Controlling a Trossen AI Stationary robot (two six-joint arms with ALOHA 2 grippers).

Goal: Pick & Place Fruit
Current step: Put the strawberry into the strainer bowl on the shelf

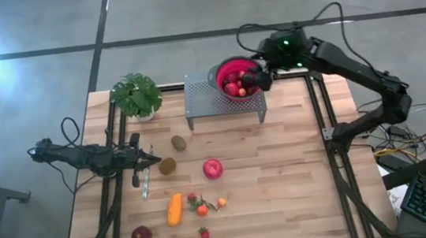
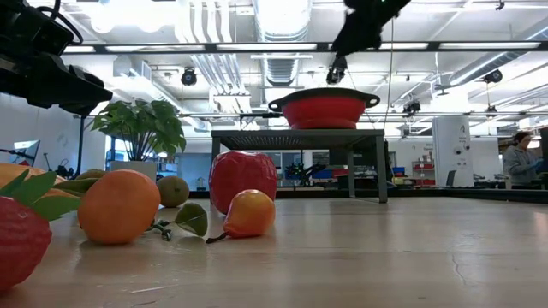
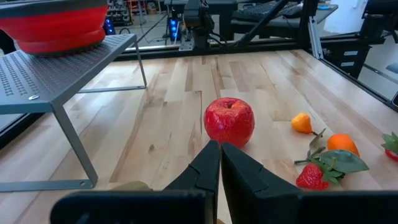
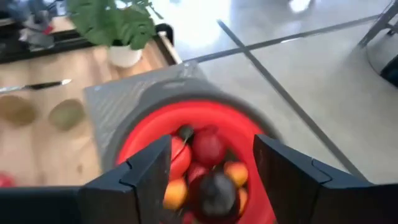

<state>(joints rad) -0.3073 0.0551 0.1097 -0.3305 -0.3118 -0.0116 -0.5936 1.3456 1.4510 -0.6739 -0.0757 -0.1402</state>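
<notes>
Several toy fruits lie on the wooden table: a red apple (image 1: 213, 168) (image 3: 229, 121), two brown kiwis (image 1: 178, 143) (image 1: 167, 166), a long orange piece (image 1: 175, 208), a dark-red round one (image 1: 141, 236) and small strawberries and orange bits (image 1: 202, 206). More fruit (image 4: 208, 168) lies inside the red colander (image 1: 234, 77) (image 4: 186, 115), which stands on a grey perforated rack (image 1: 225, 102). My right gripper (image 4: 211, 162) (image 1: 260, 78) hovers open above the colander, with nothing between its fingers. My left gripper (image 3: 219, 155) (image 1: 152, 159) is shut low at the table's left, pointing toward the apple.
A leafy potted plant (image 1: 137, 95) stands at the far left, beside the rack. A knife (image 1: 145, 185) lies near my left gripper. Black frame rails (image 1: 320, 116) run along both table sides. Bare wood (image 1: 283, 183) spreads over the near right part.
</notes>
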